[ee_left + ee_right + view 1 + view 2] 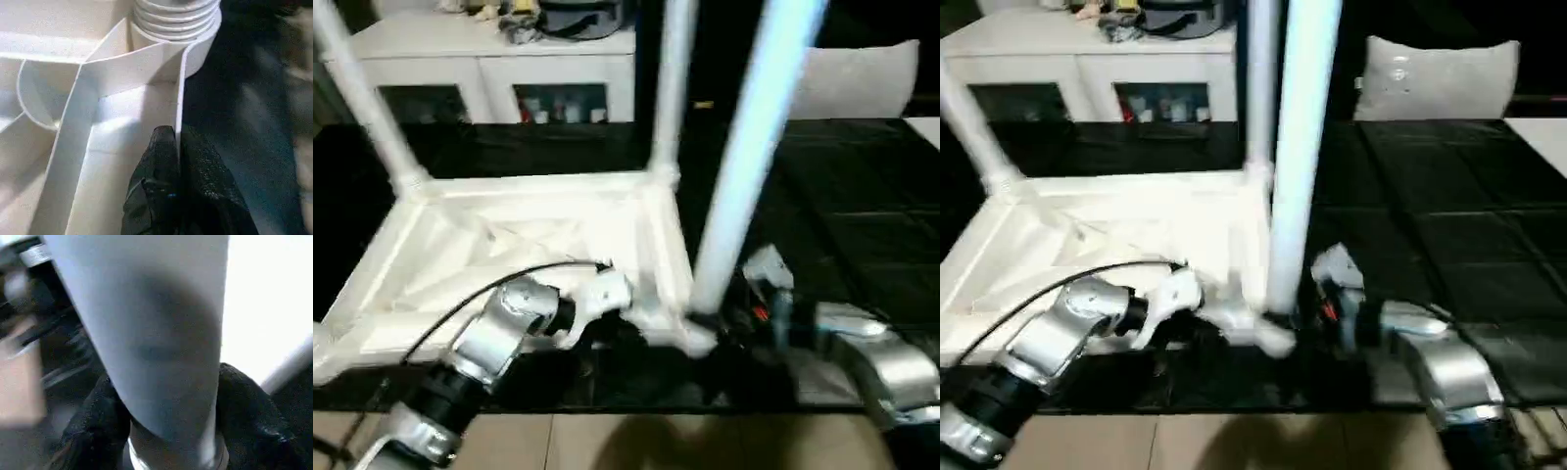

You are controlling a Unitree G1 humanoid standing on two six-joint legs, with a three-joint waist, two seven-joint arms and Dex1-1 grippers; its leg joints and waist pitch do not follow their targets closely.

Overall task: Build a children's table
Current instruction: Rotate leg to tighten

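The children's table lies upside down: its white ribbed tabletop rests on a black surface. Three white legs stand up from it, at the far left corner, the far right corner and the near right corner. My left gripper is shut on the tabletop's thin rim wall, just beside the near right socket. My right gripper holds the near right leg low down, one black finger pressed on each side, right above the socket.
A white cabinet with glass doors stands behind the tabletop, with clutter on top. A grey chair back stands at the back right. The black surface stretches to the right, and a tan floor shows along the near edge.
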